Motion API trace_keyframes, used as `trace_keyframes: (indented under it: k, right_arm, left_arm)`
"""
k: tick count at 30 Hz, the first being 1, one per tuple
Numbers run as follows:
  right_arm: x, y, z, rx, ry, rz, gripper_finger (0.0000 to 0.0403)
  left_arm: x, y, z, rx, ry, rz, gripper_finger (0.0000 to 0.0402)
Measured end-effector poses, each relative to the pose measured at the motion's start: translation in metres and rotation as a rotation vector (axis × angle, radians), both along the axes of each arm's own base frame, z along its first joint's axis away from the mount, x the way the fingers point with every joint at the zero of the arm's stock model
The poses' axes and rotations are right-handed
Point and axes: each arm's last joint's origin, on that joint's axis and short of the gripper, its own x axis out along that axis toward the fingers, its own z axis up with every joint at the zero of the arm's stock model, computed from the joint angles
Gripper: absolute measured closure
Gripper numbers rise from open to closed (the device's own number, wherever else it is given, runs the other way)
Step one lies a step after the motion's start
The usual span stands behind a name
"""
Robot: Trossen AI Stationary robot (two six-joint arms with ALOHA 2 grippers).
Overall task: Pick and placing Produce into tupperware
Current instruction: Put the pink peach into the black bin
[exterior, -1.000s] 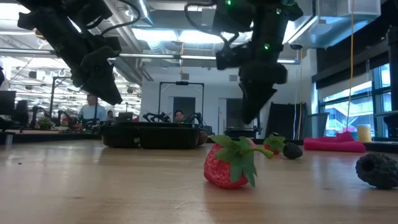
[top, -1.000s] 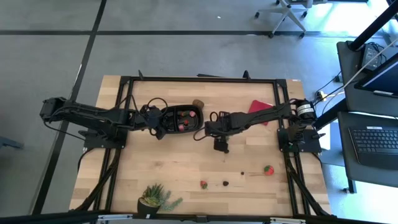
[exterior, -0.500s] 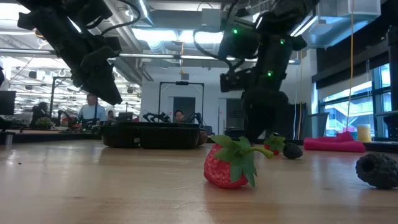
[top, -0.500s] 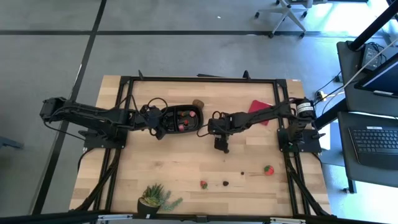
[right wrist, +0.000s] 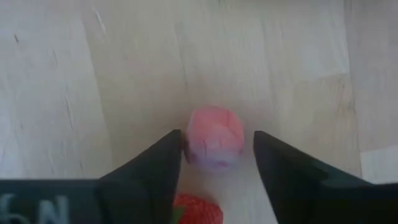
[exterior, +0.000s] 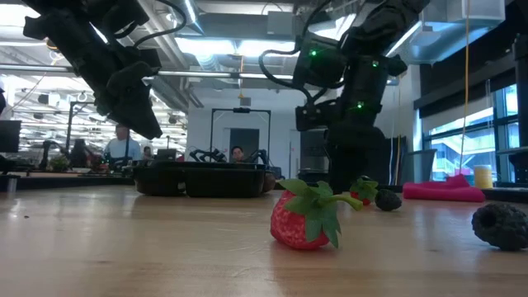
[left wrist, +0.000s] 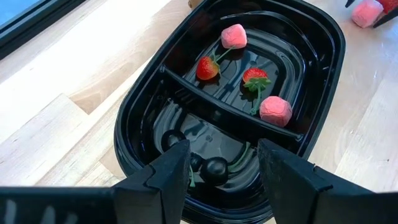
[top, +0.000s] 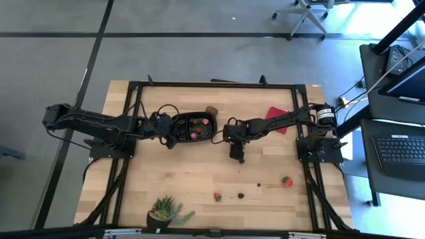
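Right wrist view: right tool [right wrist: 214,152] open over a pink fruit piece [right wrist: 214,138].
Piece sits between both fingers, beside the tupperware [top: 191,126]; left tool [left wrist: 217,171] open above it.

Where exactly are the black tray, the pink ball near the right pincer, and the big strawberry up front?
black tray [left wrist: 323,81], left wrist view, on its rim.
pink ball [right wrist: 214,137], right wrist view, on its middle.
big strawberry [exterior: 297,227], low view, on its red body.

The pale wooden tabletop [top: 186,172] carries a black tray [top: 192,127] near its far middle, a flat red square [top: 277,119], a potted plant [top: 165,212] at the near edge, and scattered strawberries [top: 286,180] and dark berries [top: 240,196].
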Motion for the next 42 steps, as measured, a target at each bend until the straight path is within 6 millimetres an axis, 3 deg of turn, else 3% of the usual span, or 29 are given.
trace_keyframes:
  k: [11, 16, 24, 29, 33, 42]
  right_arm:
    - [0.002, 0.000, 0.003, 0.010, -0.011, -0.023, 0.0337]
    - [0.020, 0.001, 0.027, 0.077, -0.077, 0.004, 0.0341]
    - [0.055, 0.000, 0.084, 0.030, -0.299, 0.073, 0.0335]
    - [0.069, -0.016, 0.102, -0.009, -0.483, 0.064, 0.0334]
    - [0.072, -0.031, 0.099, 0.000, -0.511, -0.001, 0.0334]
    - [0.085, -0.044, 0.054, 0.024, -0.423, -0.066, 0.0325]
  left_arm:
    - [0.000, 0.000, 0.000, 0.000, 0.000, 0.000, 0.0223]
    - [0.000, 0.000, 0.000, 0.000, 0.000, 0.000, 0.0223]
    - [0.000, 0.000, 0.000, 0.000, 0.000, -0.001, 0.0223]
    - [0.000, 0.000, 0.000, 0.000, 0.000, 0.000, 0.0223]
    - [0.000, 0.000, 0.000, 0.000, 0.000, 0.000, 0.0223]
    - [0.000, 0.000, 0.000, 0.000, 0.001, 0.000, 0.0223]
